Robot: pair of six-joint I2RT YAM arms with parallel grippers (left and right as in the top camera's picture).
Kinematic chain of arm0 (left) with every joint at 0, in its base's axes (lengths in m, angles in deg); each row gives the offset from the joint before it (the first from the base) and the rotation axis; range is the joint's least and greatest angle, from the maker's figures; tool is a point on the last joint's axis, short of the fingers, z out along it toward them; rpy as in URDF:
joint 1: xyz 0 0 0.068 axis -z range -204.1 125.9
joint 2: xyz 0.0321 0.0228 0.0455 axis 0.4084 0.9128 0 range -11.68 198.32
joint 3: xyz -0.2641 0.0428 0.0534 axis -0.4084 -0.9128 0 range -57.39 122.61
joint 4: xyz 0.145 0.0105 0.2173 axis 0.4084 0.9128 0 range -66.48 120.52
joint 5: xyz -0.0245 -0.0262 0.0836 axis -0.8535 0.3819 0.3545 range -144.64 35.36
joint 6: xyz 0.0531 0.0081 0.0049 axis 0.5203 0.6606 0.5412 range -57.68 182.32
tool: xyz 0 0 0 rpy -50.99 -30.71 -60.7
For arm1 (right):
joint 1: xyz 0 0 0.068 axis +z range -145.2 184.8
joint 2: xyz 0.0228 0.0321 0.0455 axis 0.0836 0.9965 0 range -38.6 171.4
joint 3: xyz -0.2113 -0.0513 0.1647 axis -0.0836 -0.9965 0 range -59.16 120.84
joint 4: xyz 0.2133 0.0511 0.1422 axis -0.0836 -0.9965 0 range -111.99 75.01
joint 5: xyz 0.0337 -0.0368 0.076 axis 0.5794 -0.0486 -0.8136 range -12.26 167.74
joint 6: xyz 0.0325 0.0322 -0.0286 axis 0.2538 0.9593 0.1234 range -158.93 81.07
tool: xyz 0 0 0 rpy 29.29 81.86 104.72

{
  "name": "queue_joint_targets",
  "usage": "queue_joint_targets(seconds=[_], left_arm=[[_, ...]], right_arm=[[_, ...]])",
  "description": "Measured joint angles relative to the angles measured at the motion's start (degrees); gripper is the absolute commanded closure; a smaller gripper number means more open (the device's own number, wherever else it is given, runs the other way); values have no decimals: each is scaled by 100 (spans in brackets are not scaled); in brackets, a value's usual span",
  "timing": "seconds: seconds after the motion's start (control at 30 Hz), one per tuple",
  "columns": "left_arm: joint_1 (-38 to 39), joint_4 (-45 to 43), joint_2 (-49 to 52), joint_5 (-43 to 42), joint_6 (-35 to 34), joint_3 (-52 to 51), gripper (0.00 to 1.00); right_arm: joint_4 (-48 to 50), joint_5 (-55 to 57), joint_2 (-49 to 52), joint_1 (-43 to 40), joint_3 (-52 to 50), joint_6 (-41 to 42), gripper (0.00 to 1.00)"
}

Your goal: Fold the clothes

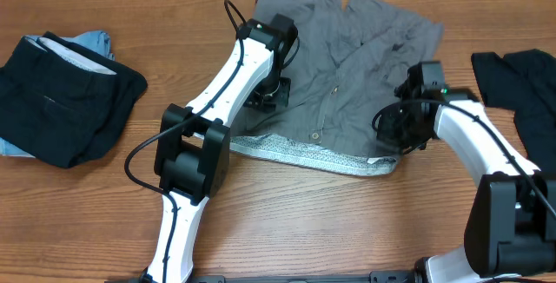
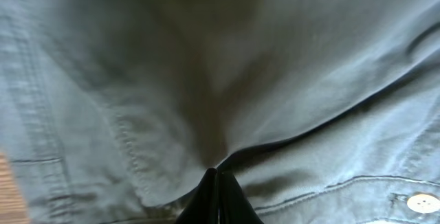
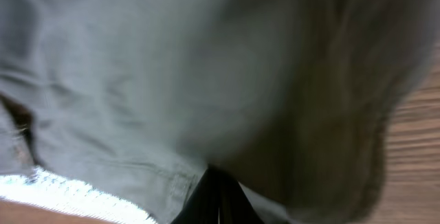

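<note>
The grey garment [image 1: 347,66] lies spread on the table [image 1: 287,222]. My left gripper [image 1: 265,99] is clenched on a pucker of its left side, and my right gripper [image 1: 401,135] pinches its right edge. Black clothes [image 1: 65,101] lie well to its left, and a black piece [image 1: 521,83] lies to its right.

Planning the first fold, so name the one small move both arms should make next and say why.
Probably lift both grippers a little, together. The left gripper and right gripper are each shut on the grey garment, pinching fabric just behind its pale-lined waistband, which lies flat on the table; an even lift should free that edge to fold over.
</note>
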Motion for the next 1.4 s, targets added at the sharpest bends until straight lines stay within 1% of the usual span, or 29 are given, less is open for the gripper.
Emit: queue_joint_targets(seconds=[0.1,0.3,0.43,0.57,0.7,0.8,0.9,1.0,1.23,1.33,1.4], left_arm=[[-2,7,0,-26,0,-170,96],[-17,138,0,-46,-2,-275,96],[-55,155,0,-33,-2,-286,96],[-74,127,0,66,-2,-286,96],[-74,31,0,90,0,-216,96],[-74,-81,-35,96,31,-79,96],[-74,-33,-68,109,107,-70,96],[-74,-205,-68,111,125,-225,96],[-72,-461,-68,111,-22,-1058,96],[-72,-466,-111,109,-55,-1257,96],[-72,-428,-127,109,-68,-1298,96]], right_arm=[[103,0,0,0,-376,289,96],[-975,-186,0,0,-505,778,96],[-1174,-275,2,0,-509,868,96],[-1027,-297,2,0,-466,769,96],[-1003,-179,-76,0,234,564,96],[-667,85,-260,0,597,487,96],[-426,210,-267,0,562,455,96],[28,330,-166,0,334,450,96],[459,297,573,-17,-168,463,96],[474,175,557,-28,-243,557,96],[258,72,546,-28,-269,625,96]])
